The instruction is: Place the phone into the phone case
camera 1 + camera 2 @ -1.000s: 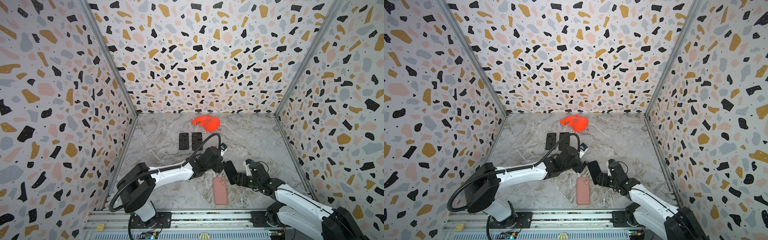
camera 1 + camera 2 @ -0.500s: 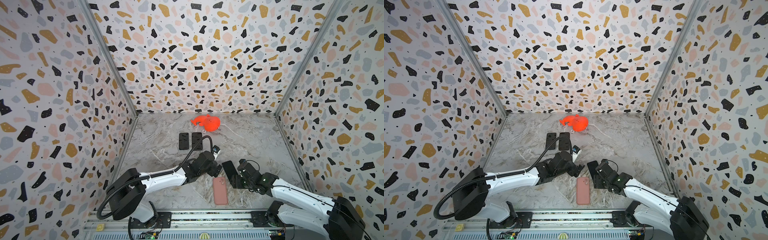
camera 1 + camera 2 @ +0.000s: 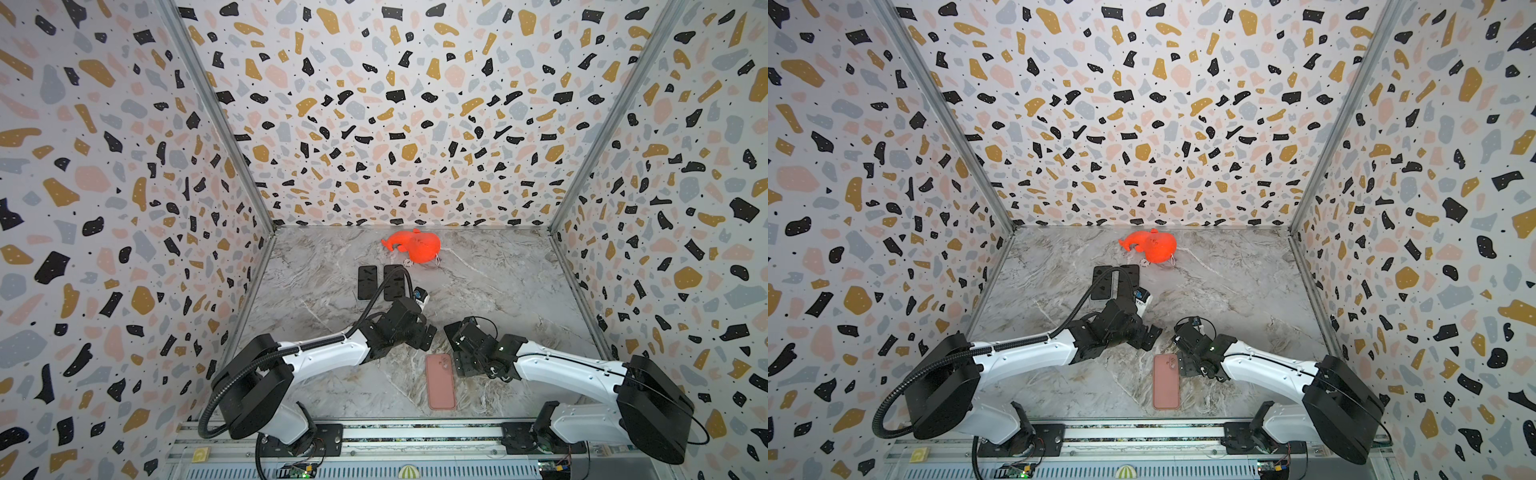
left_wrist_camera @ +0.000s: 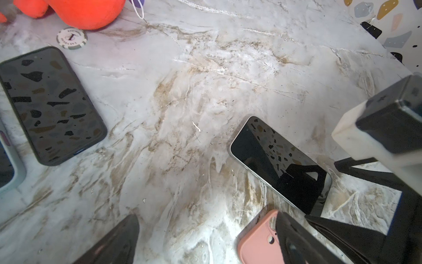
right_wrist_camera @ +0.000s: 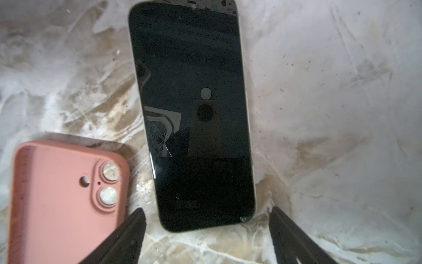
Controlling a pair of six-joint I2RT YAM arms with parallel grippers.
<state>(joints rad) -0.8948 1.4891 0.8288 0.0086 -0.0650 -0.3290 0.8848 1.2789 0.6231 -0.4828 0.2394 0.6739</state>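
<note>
Two tools, both spread wide. The right tool [image 5: 206, 210] has its jaws on either side of one end of the phone [image 5: 194, 114]. A strip of bench [image 3: 498, 282] shows between each finger and the phone's edge, so it pinches nothing. The left tool [image 4: 205, 214] stands just as wide over bare bench, also holding nothing. In the left wrist view, one of its fingers crosses in front of a corner of the pink phone case [image 3: 440, 384]. In both top views the tools face each other in the lower middle of the frame, tips close together.

There is one bare phone, screen up, under the right tool. It looks flat on the bench, though the top views hide most of it. One pink phone case lies open side up, camera holes showing, just beside the phone and toward the bottom edge of the frame; the phone is outside it. Two more cased phones [image 3: 368, 282] [image 3: 392, 291] lie side by side above centre. One orange plush toy [image 3: 419, 247] sits by the back wall, with one poker chip [image 4: 72, 37] next to it.

A second ago both tools were less spread, with the phone between their tips. Both have since widened. The case, cased phones, toy and chip have not shifted.
</note>
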